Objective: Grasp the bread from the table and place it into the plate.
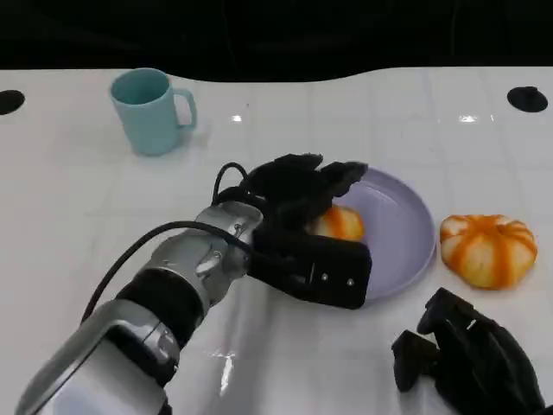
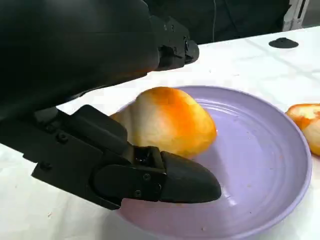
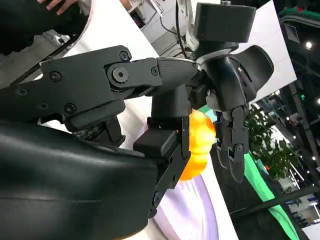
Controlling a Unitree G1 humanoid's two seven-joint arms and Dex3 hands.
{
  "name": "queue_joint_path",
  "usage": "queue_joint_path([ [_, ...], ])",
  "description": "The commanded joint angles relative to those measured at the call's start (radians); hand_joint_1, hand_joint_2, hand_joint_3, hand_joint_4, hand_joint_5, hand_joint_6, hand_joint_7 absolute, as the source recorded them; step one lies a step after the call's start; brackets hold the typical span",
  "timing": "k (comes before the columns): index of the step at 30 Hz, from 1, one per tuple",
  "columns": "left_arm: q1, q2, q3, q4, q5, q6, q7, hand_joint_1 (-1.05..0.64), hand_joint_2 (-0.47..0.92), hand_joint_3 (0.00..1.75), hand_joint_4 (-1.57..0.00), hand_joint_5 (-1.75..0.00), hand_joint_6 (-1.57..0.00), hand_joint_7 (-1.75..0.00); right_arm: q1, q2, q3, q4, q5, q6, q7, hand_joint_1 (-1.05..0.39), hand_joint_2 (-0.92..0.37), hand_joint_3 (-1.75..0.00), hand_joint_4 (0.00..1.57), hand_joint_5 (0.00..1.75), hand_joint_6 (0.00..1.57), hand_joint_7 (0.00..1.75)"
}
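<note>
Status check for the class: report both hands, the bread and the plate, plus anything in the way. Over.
Left hand is open around the bread on the purple plate, not holding it. Right hand near table edge, holds nothing. Second bread beside plate, clear of it.

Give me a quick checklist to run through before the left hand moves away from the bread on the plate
1. Bread on the purple plate: ok, it sits inside the rim.
2. Bread resting on the plate surface: cannot tell; the left wrist view suggests contact, but the underside is hidden.
3. Left hand around the bread: ok, fingers sit open on either side of it.
4. Right hand out of the way: ok, it is above the table near the robot, off the plate.
5. Second bread apart from the plate: ok, it lies on the table beside the rim.
6. Teal mug away from the path: ok, far across the table.
</note>
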Motion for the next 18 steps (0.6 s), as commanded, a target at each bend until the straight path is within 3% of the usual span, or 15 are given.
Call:
queue_joint_path([
  [1,-0.012,0.007,-0.002,0.002,-0.016,-0.003,-0.008,-1.05,0.92,0.35,0.00,0.00,0.00,0.00,0.006,-0.009,-0.006,0.005,0.009,-0.008,0.009,-0.55,-0.92,-0.24,0.79,1.67,0.68,1.43],
  [7,0.002,0.035,0.021,-0.062,-0.066,-0.026,-0.101,-1.05,0.92,0.37,0.00,0.00,0.00,0.00,0.009,-0.008,-0.005,0.000,0.005,-0.009,0.003,-0.57,-0.92,-0.23,0.79,1.67,0.68,1.43],
  [12,0.070,0.087,0.142,-0.198,-0.307,-0.072,-0.382,-1.05,0.92,0.35,0.00,0.00,0.00,0.00,0.009,-0.007,-0.005,-0.002,0.008,-0.003,0.003,-0.56,-0.92,-0.24,0.79,1.67,0.68,1.43],
  [18,0.182,0.156,0.246,-0.351,-0.503,-0.114,-0.538,-1.05,0.92,0.47,0.00,0.00,0.00,0.00,0.009,-0.011,-0.006,-0.005,0.010,0.000,0.006,-0.55,-0.92,-0.25,0.78,1.68,0.68,1.43],
])
